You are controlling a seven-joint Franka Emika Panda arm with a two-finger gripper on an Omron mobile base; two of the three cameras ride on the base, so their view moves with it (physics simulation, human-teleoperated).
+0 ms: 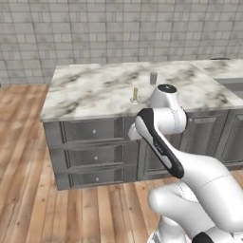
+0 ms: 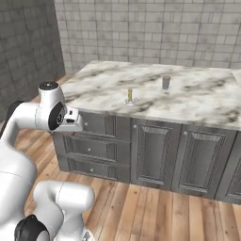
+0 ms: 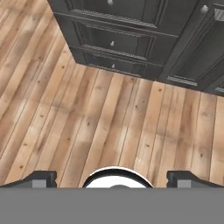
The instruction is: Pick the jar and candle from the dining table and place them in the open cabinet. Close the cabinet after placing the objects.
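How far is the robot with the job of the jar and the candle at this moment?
Nothing looks done yet. The jar and the candle both stand on the dining table, apart from each other. Nothing is in hand: the gripper is open and empty, pointing down at the wooden floor. Both pickups, both placements and closing the cabinet are left.

The jar, small, dark grey, stands upright on the marble desk; the candle, thin, yellow, upright in a pale round dish, stands nearer the front edge, apart from it.
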